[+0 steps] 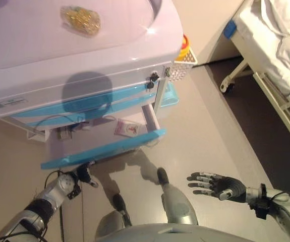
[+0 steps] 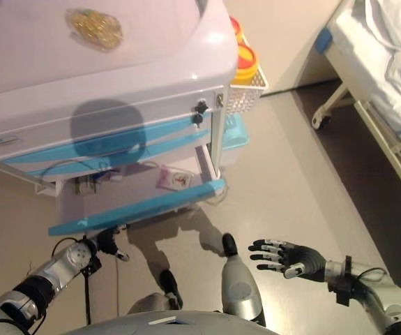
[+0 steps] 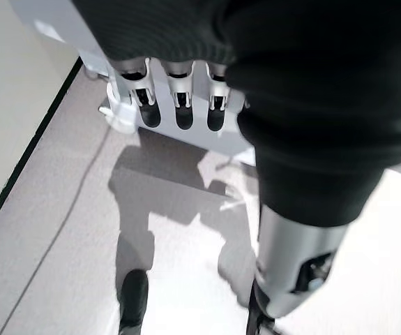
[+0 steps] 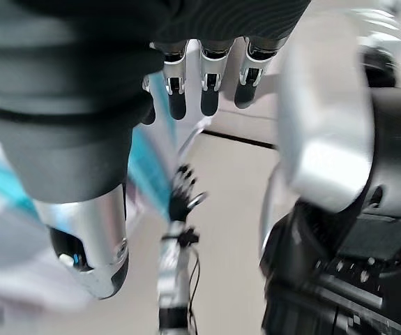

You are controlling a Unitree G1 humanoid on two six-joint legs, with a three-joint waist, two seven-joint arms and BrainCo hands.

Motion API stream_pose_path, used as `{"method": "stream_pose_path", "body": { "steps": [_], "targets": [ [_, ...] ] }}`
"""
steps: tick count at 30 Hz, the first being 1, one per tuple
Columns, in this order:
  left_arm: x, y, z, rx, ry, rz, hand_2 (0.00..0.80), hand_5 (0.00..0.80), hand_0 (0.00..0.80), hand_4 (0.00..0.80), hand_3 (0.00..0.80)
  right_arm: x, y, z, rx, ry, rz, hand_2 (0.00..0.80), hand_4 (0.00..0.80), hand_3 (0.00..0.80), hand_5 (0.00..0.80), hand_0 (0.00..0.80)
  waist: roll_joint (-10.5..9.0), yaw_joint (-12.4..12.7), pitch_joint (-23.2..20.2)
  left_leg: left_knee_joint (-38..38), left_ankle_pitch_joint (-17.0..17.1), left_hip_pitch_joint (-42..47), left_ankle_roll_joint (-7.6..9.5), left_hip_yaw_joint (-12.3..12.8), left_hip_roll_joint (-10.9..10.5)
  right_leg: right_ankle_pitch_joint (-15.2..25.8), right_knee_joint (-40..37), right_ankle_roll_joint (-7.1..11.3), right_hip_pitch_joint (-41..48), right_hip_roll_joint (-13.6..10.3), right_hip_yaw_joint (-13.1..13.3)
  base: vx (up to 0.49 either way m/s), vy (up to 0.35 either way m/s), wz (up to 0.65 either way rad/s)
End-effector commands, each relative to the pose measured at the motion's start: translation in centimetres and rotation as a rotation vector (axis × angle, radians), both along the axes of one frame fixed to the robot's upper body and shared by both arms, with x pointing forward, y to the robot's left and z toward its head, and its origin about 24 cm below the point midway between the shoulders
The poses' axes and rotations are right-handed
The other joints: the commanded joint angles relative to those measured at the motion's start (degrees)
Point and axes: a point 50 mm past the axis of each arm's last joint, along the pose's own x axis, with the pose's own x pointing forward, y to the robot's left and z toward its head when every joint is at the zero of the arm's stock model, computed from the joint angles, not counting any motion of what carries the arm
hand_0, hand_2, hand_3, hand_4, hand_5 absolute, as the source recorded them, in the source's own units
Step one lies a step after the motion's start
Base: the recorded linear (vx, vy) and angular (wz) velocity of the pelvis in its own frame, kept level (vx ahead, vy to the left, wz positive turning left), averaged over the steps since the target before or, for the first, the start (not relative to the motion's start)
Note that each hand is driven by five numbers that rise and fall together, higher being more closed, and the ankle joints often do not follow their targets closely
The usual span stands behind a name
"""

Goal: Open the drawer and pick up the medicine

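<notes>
Left hand (image 1: pixel 83 174) sits just under the blue front of the pulled-out drawer (image 1: pixel 102 150), near its left end; fingers (image 3: pixel 148 105) look straight in the wrist view, curled round nothing. Right hand (image 1: pixel 216 184) hangs over the floor (image 1: pixel 210 131), well clear of the cabinet (image 1: pixel 74 65), fingers spread, empty. Drawer is open. Medicine (image 1: pixel 127 128), a small pink-white packet, lies inside it toward the right side, untouched. Yellow-gold wrapped item (image 1: pixel 80 19) on the cabinet top. White basket (image 1: pixel 184 63) with a yellow container hangs on the cabinet's right side. Bed (image 1: pixel 273 55) at far right.
</notes>
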Motion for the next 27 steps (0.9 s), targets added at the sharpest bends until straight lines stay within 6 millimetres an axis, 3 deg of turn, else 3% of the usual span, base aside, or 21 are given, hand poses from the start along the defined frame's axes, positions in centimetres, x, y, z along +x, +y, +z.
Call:
{"method": "stream_pose_path", "body": {
  "steps": [1, 8, 13, 19, 20, 27],
  "targets": [
    [3.6, 2.9, 4.8, -0.044, -0.192, 0.144, 0.000, 0.000, 0.000, 0.000, 0.000, -0.3, 0.6, -1.0, 0.052, -0.006, -0.054, 0.000, 0.000, 0.000, 0.000, 0.000, -0.42, -1.79, 1.45, 17.99, -6.15, -9.80, 2.78, -0.88, 1.25, -1.08, 8.43, 2.06, -3.70, -2.36, -0.44, -0.121, 0.101, -0.22],
    [6.6, 4.5, 9.6, -0.064, -0.298, 0.182, 0.000, 0.000, 0.000, 0.000, 0.000, -1.3, 0.3, -3.4, 0.072, 0.033, -0.213, 0.000, 0.000, 0.000, 0.000, 0.000, -0.31, -3.15, 4.95, 22.82, -7.38, -14.74, 3.23, -0.71, 0.84, -1.34, 11.69, 1.35, -8.46, -2.00, 0.63, -0.091, 0.070, -0.08],
    [8.0, 6.1, 13.5, -0.095, -0.367, 0.234, 0.000, 0.000, 0.000, 0.000, 0.000, -1.6, -0.4, -4.1, 0.072, 0.002, -0.348, 0.000, 0.000, 0.000, 0.000, 0.000, -0.09, -4.27, 7.20, 25.15, -6.72, -16.95, 3.14, -0.64, 1.05, -0.74, 12.05, 0.97, -10.61, -1.33, 1.55, -0.056, 0.057, -0.02],
    [8.6, 8.2, 16.5, -0.085, -0.437, 0.323, 0.000, 0.000, 0.000, 0.000, 0.000, -1.7, -0.4, -4.5, 0.052, -0.026, -0.374, 0.000, 0.000, 0.000, 0.000, 0.000, -0.50, -4.86, 8.59, 26.37, -5.83, -19.14, 3.09, -0.37, 1.63, -0.05, 12.33, 0.88, -13.12, -0.66, 2.31, -0.051, 0.026, -0.10],
    [8.6, 8.6, 16.9, -0.085, -0.440, 0.343, 0.000, 0.000, 0.000, 0.000, 0.000, -1.8, -0.4, -4.6, 0.051, -0.024, -0.388, 0.000, 0.000, 0.000, 0.000, 0.000, -0.05, -4.97, 8.59, 27.24, -7.45, -19.24, 2.71, -0.78, 2.10, -1.67, 13.14, 1.01, -13.09, -0.43, 1.83, 0.012, 0.048, -0.06],
    [8.6, 10.8, 19.5, -0.073, -0.479, 0.407, 0.000, 0.000, 0.000, 0.000, 0.000, -1.9, -0.6, -5.0, 0.029, -0.019, -0.457, 0.000, 0.000, 0.000, 0.000, 0.000, -0.79, -5.59, 8.59, 28.29, -7.49, -21.55, 2.78, -0.15, 3.24, -1.40, 13.84, 0.93, -15.60, 0.11, 1.82, -0.021, 0.011, -0.06]
  ]
}}
